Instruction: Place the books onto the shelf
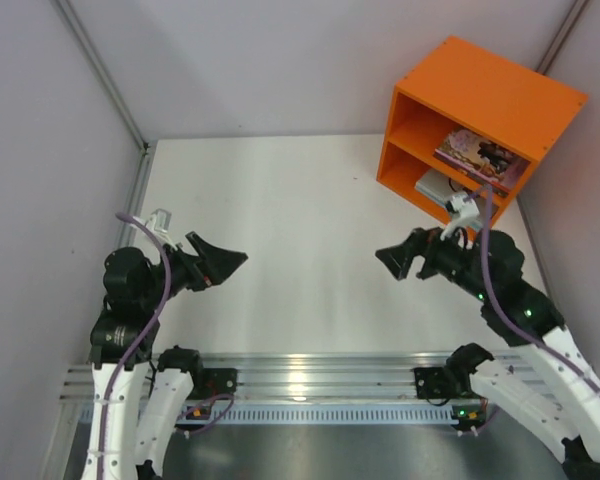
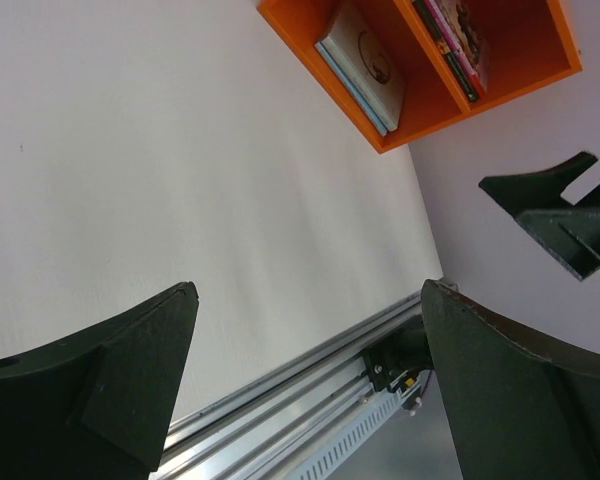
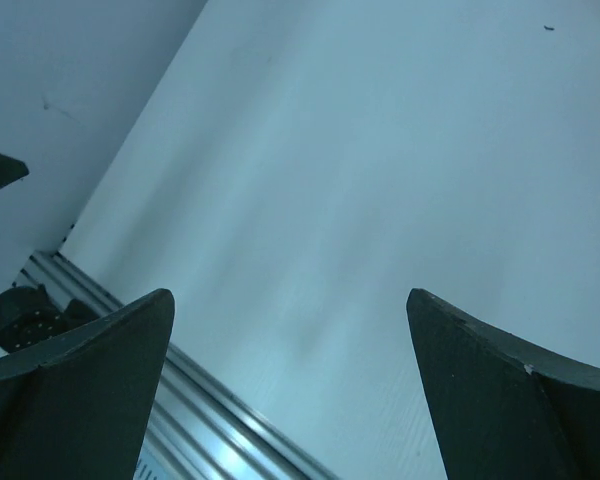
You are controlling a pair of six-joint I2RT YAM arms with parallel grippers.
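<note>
White tabletop [image 1: 300, 230] spreads between grey walls, and you'll find the orange shelf [image 1: 490, 95] in its far right corner. Your left tool [image 1: 220, 262] and right tool [image 1: 398, 260] hover over the near part, tips facing each other, both spread wide and holding nothing. Inside the shelf lie the pink illustrated books [image 1: 475, 152] in the upper compartment and the pale books [image 1: 438, 186] in the lower.

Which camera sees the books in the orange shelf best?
The left wrist view: both stacks of books show unblocked in the shelf. The top view shows them too, but the right arm covers part of the lower stack. The right wrist view shows no books.
</note>
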